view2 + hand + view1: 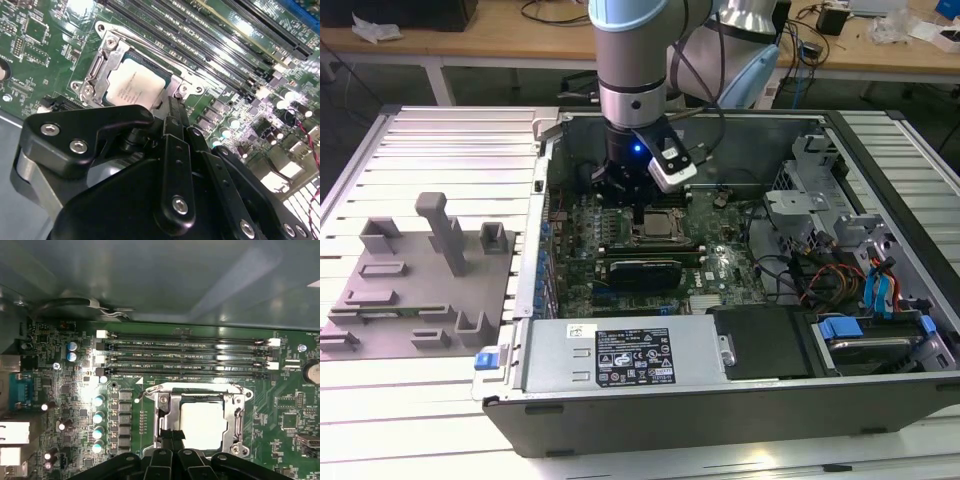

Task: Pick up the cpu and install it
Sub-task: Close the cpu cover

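The cpu (pixel 131 86) lies flat in the dark metal-framed socket (pixel 98 65) on the green motherboard, its pale silver top facing up. It shows as well in the first wrist view, cpu (pixel 201 424) inside the socket frame (pixel 236 415). My gripper (pixel 172 111) hovers at the socket's edge, its two thin black fingers pressed together with nothing between them. In the exterior view the gripper (pixel 638 212) hangs inside the open computer case, right over the socket (pixel 662 228).
Several memory slots (pixel 190 357) run beside the socket. A grey tray (pixel 410 290) with blocks and posts lies at the exterior view's left, outside the case. A power supply (pixel 620 355) sits along the case front; cables and drive cages (pixel 840 260) crowd the exterior view's right.
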Available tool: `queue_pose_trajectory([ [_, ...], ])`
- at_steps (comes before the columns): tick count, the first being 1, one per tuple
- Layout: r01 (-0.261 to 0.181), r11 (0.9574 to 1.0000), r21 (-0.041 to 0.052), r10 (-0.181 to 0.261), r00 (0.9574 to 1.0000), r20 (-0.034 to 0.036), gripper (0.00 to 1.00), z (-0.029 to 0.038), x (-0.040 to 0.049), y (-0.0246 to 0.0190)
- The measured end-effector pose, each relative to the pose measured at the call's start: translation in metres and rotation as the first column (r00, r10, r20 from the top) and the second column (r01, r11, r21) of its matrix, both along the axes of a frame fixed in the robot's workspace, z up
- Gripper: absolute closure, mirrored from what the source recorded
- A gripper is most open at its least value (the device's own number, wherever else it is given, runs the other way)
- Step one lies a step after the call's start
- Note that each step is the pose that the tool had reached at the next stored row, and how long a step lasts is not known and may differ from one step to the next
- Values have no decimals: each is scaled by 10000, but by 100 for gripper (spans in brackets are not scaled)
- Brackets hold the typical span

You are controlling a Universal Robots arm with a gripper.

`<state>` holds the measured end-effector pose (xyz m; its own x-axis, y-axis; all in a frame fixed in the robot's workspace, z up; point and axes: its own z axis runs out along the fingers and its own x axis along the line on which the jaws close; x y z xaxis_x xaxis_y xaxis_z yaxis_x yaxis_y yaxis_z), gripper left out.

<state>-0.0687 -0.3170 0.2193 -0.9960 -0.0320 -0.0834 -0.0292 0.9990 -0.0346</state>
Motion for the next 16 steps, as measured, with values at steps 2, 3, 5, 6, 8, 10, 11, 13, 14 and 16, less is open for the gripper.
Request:
queue_pose_trajectory([
  [2, 0, 10000, 2, 0, 10000, 0, 89, -23, 0, 2],
  [3, 0, 10000, 3, 0, 10000, 0, 89, -34, 0, 3],
  [5, 1, 10000, 4, -1, 10000, 0, 89, -58, 0, 3],
  [6, 0, 10000, 5, 0, 10000, 0, 89, -68, 0, 3],
  [8, 2, 10000, 21, -2, 10000, 0, 89, -91, -1, 5],
  [10, 3, 10000, 43, -3, 10000, 1, 89, -105, -1, 12],
  [11, 1, 10000, 48, -1, 10000, 0, 89, -122, 0, 15],
  [13, 0, 10000, 50, 0, 10000, -2, 89, -143, -1, 16],
  [14, 1, 10000, 50, -1, 10000, -2, 89, -144, -1, 17],
  [16, 1, 10000, 48, -1, 10000, -3, 89, -164, -1, 16],
])
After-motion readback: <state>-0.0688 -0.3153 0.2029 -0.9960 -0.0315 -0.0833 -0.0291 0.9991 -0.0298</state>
